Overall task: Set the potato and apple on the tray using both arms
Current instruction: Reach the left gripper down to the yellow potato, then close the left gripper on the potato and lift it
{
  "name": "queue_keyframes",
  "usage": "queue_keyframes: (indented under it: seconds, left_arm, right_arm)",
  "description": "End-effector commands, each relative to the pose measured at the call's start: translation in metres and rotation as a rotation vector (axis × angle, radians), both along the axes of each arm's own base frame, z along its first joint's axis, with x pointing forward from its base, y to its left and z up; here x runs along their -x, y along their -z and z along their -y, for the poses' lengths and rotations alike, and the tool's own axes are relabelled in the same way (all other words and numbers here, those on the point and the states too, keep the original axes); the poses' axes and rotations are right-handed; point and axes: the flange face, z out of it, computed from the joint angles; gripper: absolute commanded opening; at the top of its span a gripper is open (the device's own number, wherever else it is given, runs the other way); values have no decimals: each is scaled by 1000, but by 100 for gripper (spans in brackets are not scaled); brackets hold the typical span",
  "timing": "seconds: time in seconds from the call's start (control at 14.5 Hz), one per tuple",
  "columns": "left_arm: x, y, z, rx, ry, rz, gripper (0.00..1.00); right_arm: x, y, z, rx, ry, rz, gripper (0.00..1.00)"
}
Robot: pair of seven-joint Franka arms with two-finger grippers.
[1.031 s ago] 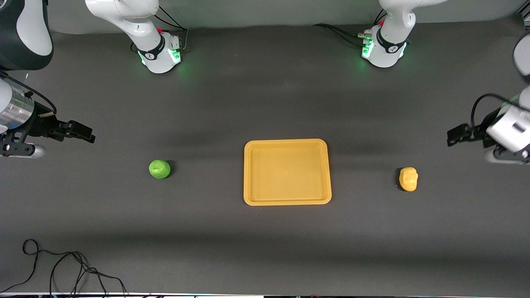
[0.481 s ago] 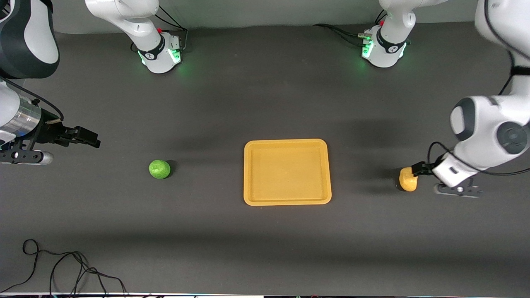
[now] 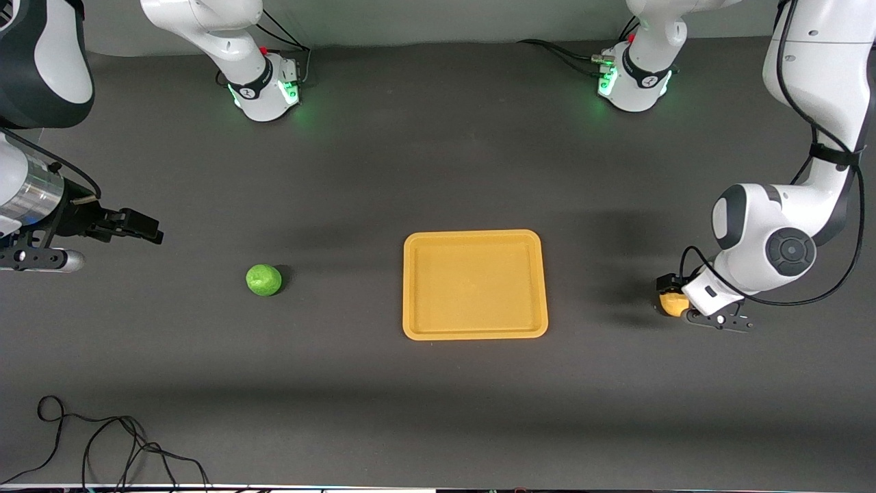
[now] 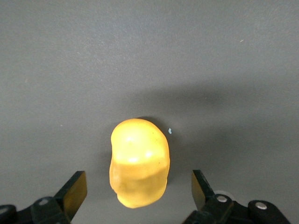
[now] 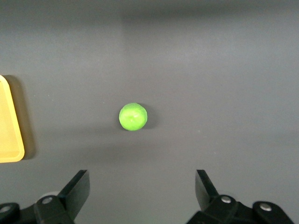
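High front camera facing both bases; downward wrist cameras, left one closest.

One potato point(image 3: 671, 303), yellow-orange. One apple point(image 3: 263, 280), green. One tray point(image 3: 475, 285), orange-yellow, rectangular. Two arms, white: one left gripper point(image 4: 137, 196), one right gripper point(image 5: 142, 192). One loose black cable point(image 3: 102, 448), lower left of the front view. One table point(image 3: 438, 178), dark grey.
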Motion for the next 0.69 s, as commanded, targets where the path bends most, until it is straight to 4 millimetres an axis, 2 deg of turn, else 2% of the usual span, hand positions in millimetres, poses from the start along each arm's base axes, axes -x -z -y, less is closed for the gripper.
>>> queue_keyframes:
  seconds: [0.0,0.07,0.14,0.21,0.41,0.55,0.62]
  left_arm:
    - [3,14,2,-17,36,-1,97]
    - [2,18,3,-15,37,5,96]
    - [2,22,3,-13,37,5,93]
    - [3,26,3,-11,37,2,87]
    - [3,28,2,-19,45,-2,56]
    - [3,21,3,-22,33,-3,42]
    - [1,8,7,-23,28,11,38]
  right_arm:
    - [-5,-22,8,1,6,11,100]
    - [-10,-25,9,0,-2,21,100]
    - [-15,-19,10,5,-2,13,100]
    - [-15,-19,8,6,-7,14,100]
    - [-16,-15,7,8,4,5,100]
    - [-17,-13,12,-1,2,7,100]
    - [-19,-13,11,-1,2,11,100]
